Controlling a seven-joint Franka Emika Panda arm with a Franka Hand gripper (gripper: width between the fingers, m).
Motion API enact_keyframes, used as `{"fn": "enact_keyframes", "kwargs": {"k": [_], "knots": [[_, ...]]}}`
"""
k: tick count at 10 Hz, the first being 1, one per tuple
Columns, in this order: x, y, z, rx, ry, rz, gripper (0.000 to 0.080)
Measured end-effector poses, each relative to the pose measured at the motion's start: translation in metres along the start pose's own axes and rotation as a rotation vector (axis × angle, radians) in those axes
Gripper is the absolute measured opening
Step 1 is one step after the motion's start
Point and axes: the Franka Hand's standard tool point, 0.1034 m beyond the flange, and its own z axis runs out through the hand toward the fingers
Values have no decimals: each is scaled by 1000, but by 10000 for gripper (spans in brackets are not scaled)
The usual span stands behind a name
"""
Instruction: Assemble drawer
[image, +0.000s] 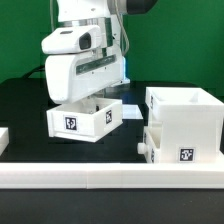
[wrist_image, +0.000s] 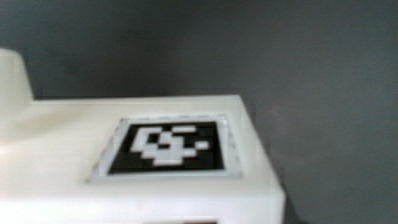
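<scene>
Table: a black flat tabletop (image: 25, 105) carries everything but the loose tray, with a green wall behind it.
Rail: a long low white rail (image: 110, 177) runs along the near edge, from the exterior view's left to its right.
Case: the tall boxy white plastic drawer case (image: 185, 120) stands upright on the exterior view's right, just behind the rail, open side up; a black-and-white square tag (image: 186, 155) faces the camera low on its front.
Seated tray: a small white tray front (image: 150, 145) shows low on the case's left side, apparently slotted in.
Arm: the white Franka arm (image: 85, 45) comes down from above, left of centre, wrist pointing downward over the loose tray.
Loose tray: a small open-top white plastic tray (image: 85, 117) is held in the gripper above the tabletop, left of the case and apart from it, turned at an angle so one corner points toward the camera; tags show on both near walls.
Claw: the two-finger gripper (image: 88, 95) reaches into the tray's open top; its fingers are hidden by the wrist body and tray wall, so I cannot tell how far it is spread, but it holds the tray.
Wrist view: a white tray wall with a tag (wrist_image: 169, 148) fills the lower left of the frame over dark table.
</scene>
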Motion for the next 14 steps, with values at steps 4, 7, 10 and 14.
{"fn": "enact_keyframes", "kwargs": {"k": [4,7,10,14], "knots": [[-1,1,2,-4,-26,-314,44],[10,3,4,-7,-46,-419,44],[16,4,7,0,-56,-455,44],[27,8,6,11,-66,-493,44]]}}
